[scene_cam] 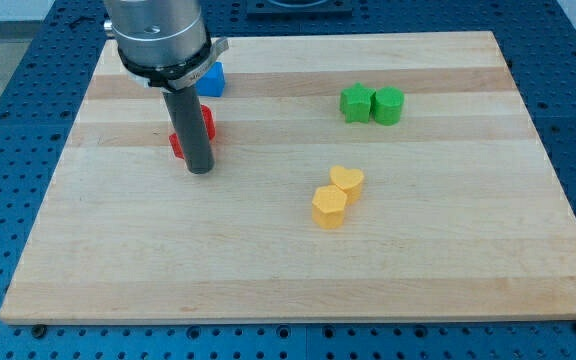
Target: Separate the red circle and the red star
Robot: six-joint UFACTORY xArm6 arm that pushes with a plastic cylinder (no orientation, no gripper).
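My tip [200, 170] rests on the wooden board [298, 250] at the view's upper left. Two red blocks sit just behind the rod and are mostly hidden by it: one red piece [208, 122] shows to the rod's right, another red piece [175, 145] shows to its left. Which is the circle and which the star cannot be made out. The tip is just below them, touching or nearly touching.
A blue block [213, 78] lies above the red ones, partly behind the arm. A green star [356, 102] and a green round block [388, 105] touch at the upper right. A yellow heart [347, 182] and a yellow hexagon [329, 207] touch at centre.
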